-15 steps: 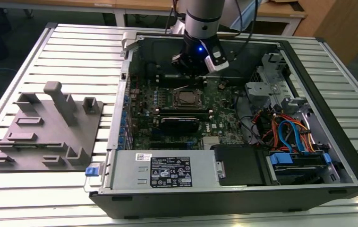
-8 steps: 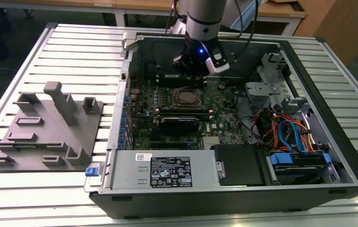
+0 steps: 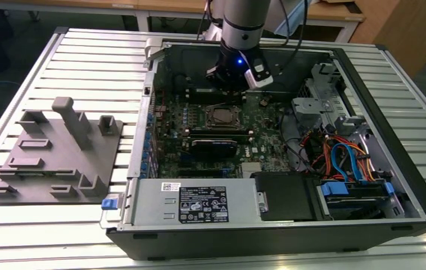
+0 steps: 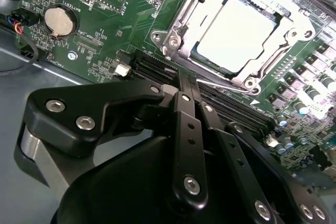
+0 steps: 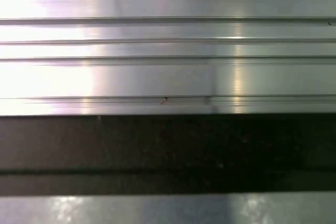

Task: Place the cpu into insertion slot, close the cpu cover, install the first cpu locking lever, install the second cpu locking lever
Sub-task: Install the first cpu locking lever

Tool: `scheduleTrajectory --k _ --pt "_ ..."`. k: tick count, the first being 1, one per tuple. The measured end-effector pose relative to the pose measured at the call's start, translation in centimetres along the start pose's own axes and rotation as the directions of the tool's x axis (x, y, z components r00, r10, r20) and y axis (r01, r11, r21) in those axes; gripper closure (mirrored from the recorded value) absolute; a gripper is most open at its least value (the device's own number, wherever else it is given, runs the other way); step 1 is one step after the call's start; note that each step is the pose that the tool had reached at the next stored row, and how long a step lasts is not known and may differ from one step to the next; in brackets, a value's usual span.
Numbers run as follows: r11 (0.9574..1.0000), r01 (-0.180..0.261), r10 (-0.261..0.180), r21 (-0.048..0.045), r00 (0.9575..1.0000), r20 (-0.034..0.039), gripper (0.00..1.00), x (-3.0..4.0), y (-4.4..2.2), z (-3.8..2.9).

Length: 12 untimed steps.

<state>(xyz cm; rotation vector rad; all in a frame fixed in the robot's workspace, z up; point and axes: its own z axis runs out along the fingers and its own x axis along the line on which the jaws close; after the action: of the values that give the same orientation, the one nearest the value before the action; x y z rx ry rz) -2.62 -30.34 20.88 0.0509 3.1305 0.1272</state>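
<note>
The cpu point(image 4: 241, 32) lies flat in the insertion slot point(image 4: 248, 81) on the green motherboard, its silver top bright. The cpu cover point(image 4: 185, 23), a silver metal frame, lies down around it. In the exterior view the slot point(image 3: 223, 117) sits mid-board in the open computer case. My gripper point(image 4: 187, 77) hangs just above the board beside the slot, over the black memory slots point(image 4: 157, 69). Its black fingers are shut together with nothing between them. In the exterior view the gripper point(image 3: 226, 89) stands just behind the slot. How the locking levers stand I cannot tell.
A grey power supply box point(image 3: 190, 202) fills the case's near side, a black card point(image 3: 213, 147) lies below the slot, and coloured cables point(image 3: 340, 157) crowd the exterior view's right. A grey fixture point(image 3: 55, 152) rests on the slatted table point(image 5: 168, 77). A coin battery point(image 4: 59, 19) sits on the board.
</note>
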Motion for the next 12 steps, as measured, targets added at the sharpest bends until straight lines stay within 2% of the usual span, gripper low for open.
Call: scheduleTrajectory --k 12 --pt "1.0000 -0.004 0.004 -0.0005 1.0000 -0.0003 0.89 -0.12 -0.14 0.42"
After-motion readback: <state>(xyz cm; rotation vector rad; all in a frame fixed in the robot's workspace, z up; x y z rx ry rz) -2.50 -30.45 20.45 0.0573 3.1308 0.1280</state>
